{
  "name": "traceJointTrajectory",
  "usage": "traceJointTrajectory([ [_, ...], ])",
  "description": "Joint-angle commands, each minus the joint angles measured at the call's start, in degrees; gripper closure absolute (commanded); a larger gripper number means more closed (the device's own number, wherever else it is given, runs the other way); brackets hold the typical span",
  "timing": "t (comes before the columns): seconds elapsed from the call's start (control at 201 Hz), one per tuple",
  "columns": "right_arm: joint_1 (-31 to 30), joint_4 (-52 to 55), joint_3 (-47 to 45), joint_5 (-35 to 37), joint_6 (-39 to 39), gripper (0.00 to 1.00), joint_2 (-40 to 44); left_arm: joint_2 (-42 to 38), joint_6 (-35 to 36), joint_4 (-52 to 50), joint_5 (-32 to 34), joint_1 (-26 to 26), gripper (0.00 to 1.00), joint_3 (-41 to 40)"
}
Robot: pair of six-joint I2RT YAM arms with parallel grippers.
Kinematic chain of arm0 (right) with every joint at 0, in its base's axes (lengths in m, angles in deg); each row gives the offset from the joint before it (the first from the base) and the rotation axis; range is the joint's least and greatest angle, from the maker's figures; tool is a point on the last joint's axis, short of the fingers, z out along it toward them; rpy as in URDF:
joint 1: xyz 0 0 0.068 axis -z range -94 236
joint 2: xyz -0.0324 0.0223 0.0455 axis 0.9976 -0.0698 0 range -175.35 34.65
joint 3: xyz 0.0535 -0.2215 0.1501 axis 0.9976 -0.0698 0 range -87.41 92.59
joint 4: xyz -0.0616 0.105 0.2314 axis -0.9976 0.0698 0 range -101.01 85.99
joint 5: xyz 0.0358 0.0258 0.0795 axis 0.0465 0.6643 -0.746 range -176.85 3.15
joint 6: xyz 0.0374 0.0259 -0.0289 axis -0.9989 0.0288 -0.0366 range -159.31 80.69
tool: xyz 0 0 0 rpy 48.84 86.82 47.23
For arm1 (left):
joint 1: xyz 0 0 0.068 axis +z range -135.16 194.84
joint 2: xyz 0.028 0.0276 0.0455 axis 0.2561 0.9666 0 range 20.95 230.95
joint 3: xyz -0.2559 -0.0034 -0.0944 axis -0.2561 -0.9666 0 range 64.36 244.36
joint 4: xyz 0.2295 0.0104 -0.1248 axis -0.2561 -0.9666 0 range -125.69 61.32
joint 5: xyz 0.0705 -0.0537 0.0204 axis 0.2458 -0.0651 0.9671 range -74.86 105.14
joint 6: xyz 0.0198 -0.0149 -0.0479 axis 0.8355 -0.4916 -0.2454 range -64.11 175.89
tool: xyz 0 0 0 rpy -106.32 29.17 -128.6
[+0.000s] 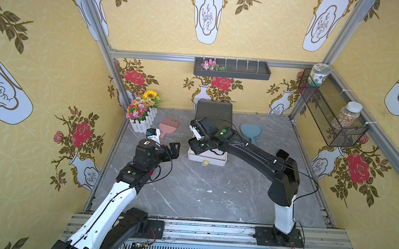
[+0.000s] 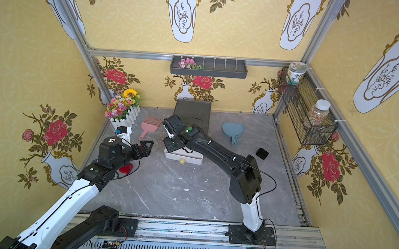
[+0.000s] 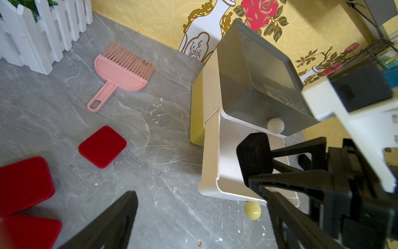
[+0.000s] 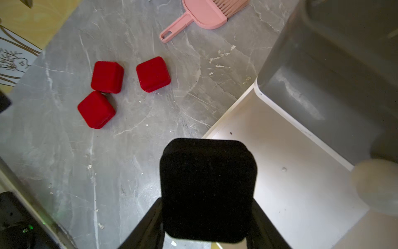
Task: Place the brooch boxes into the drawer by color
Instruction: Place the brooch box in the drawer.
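Right gripper (image 4: pixel 206 215): clamps black box (image 4: pixel 207 189) over open white drawer (image 4: pixel 290 172)
Left gripper (image 1: pixel 174 150): wide, empty
Red boxes (image 4: pixel 107 77): left, on table (image 4: pixel 140 155)

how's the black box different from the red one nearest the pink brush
The black box is held up in the right gripper by the open white drawer; the red box lies free on the table. The black box's velvet is black, the red box's bright red. Both are rounded squares.
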Motion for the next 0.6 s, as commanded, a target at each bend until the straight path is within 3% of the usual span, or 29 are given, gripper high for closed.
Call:
traceJointTrajectory([
  [0.0,-0.17,2.21,1.60,4.04,-2.19,0.52,-1.83,0.14,-0.17,-0.11,-0.06,0.07,0.00,0.11],
  [0.264,0.09,5.35,5.10,7.76,-4.81,0.52,-5.66,0.23,-0.17,0.16,-0.62,0.07,0.00,0.16],
  [0.598,1.30,5.28,7.07,6.57,-5.73,0.50,-9.70,0.23,-0.16,0.16,-0.78,0.07,0.00,0.17],
])
